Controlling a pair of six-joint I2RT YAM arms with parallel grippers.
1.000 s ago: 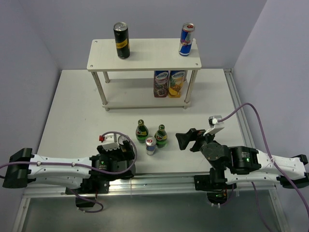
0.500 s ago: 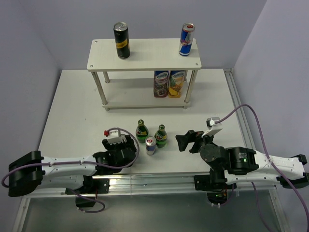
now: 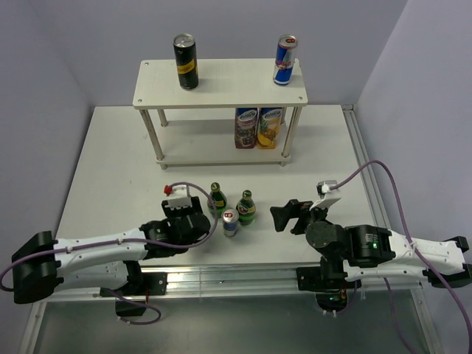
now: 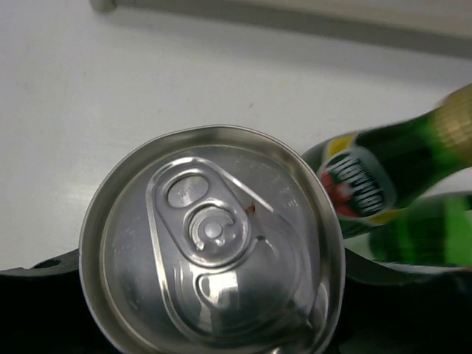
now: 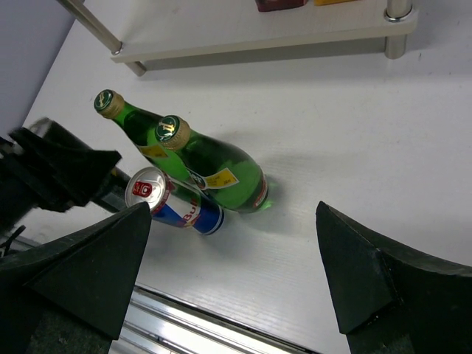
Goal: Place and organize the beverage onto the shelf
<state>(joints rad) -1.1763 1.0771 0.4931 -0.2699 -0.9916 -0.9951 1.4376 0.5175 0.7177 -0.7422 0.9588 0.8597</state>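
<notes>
From above, the shelf [image 3: 221, 85] stands at the far side of the bench [image 3: 110, 162], with a black can [image 3: 185, 61] and a blue-and-silver can [image 3: 285, 60] upright on its top board, well apart. Near the front edge, two green bottles [image 3: 216, 199] [image 3: 245, 207] and a second blue-and-silver can [image 3: 231, 223] stand upright together. The left claw [image 3: 193, 220] sits just left of them.

The left wrist camera looks straight down the long axis of a silver-lidded can [image 4: 212, 236]. It is upright, lid up, and clamped between the dark fingers [image 4: 37, 310].

At the right wrist, the right claw [image 5: 234, 214] gapes wide, holding nothing.
</notes>
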